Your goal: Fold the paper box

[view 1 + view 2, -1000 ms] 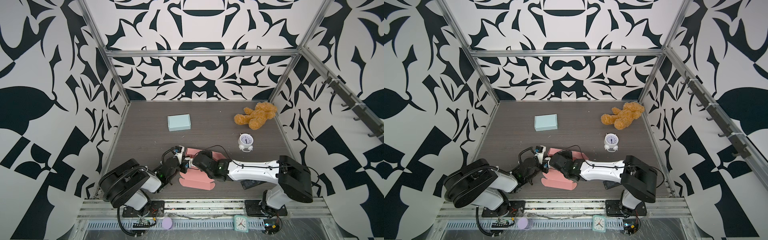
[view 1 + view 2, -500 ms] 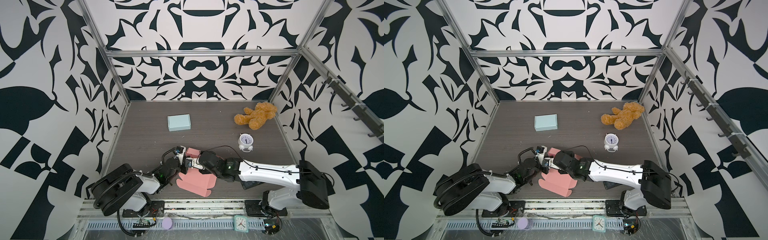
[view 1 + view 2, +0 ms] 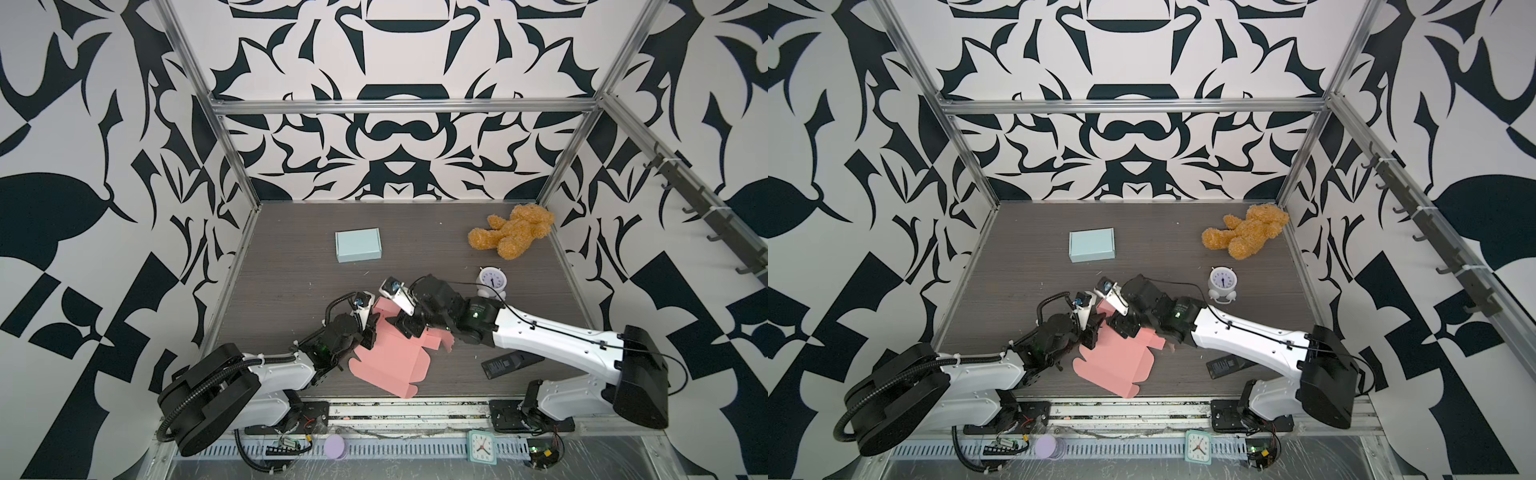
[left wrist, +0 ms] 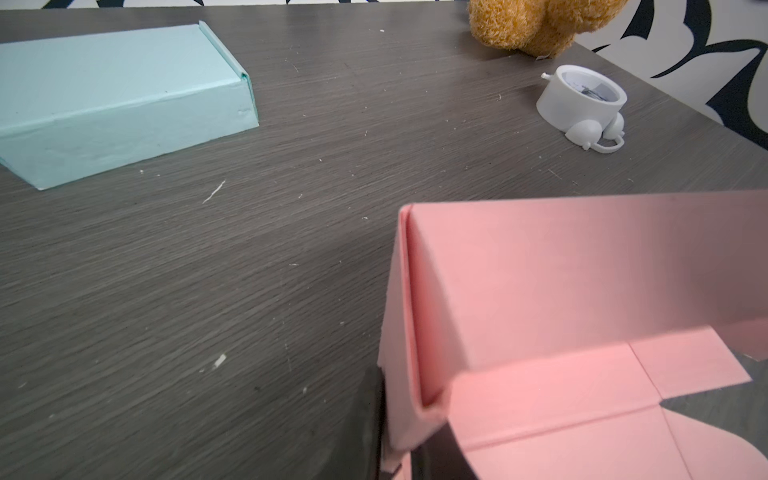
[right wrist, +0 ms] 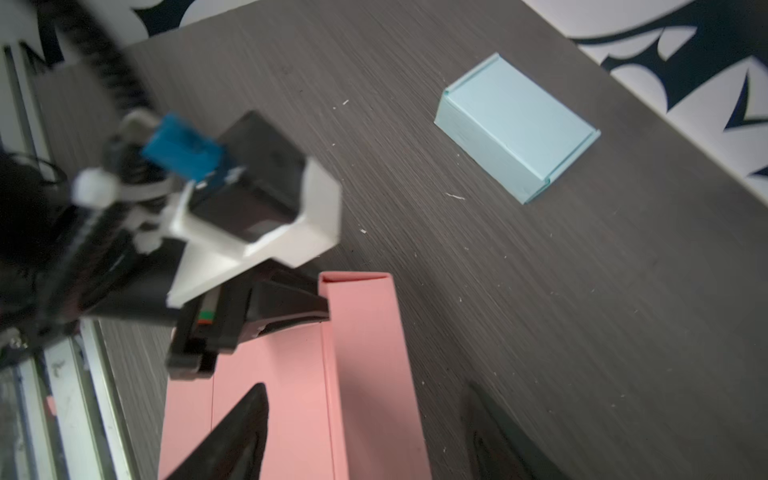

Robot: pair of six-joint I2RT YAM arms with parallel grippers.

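The pink paper box (image 3: 390, 361) (image 3: 1113, 365) lies partly folded near the front middle of the table, one long wall (image 5: 361, 332) raised and its flat panels spread toward the front edge. My left gripper (image 3: 371, 332) (image 4: 399, 444) is shut on a raised side wall of the box (image 4: 582, 291); the right wrist view also shows the left gripper (image 5: 286, 311) pinching that edge. My right gripper (image 3: 409, 328) (image 5: 365, 436) is open above the box. One finger (image 5: 237, 432) is over the pink floor, the other over the table, with the raised wall between them.
A folded light blue box (image 3: 358, 246) stands farther back. A teddy bear (image 3: 511, 235) lies at the back right, with a white alarm clock (image 3: 491, 282) in front of it. A black remote (image 3: 511, 363) lies under the right arm. The metal front rail (image 3: 415, 405) borders the table.
My right gripper has opened and let go of the box, and it has risen above the box. The box's flat panels have swung toward the front edge. The left gripper stays shut.
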